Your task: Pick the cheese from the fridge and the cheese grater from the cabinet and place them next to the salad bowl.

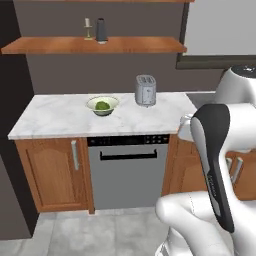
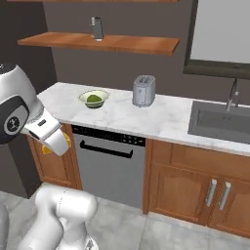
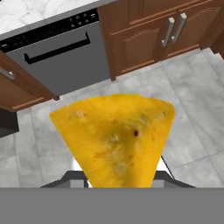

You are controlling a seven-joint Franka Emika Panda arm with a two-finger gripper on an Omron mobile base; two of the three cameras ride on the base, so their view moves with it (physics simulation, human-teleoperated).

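Observation:
The cheese (image 3: 114, 140), a yellow-orange wedge, sits close before the hand camera, above the grey floor tiles. My gripper (image 2: 57, 142) is shut on it, low in front of the left wooden door, where yellow bits of the cheese (image 2: 47, 149) show beside the hand. The finger tips are hidden behind the wedge. The salad bowl (image 1: 103, 105) (image 2: 93, 98) with its green lump stands on the marble counter (image 1: 55, 117). The dark cheese grater (image 1: 101, 31) (image 2: 98, 28) stands on the cabinet's lower plank (image 1: 140, 46) (image 2: 132, 45). The fridge is out of view.
A silver toaster (image 1: 145, 90) (image 2: 144, 91) stands right of the bowl. A pale candlestick (image 1: 88, 29) is beside the grater. A dishwasher (image 1: 127, 170) (image 3: 57, 52) sits under the counter, and a sink (image 2: 219, 122) with a tap lies at the right.

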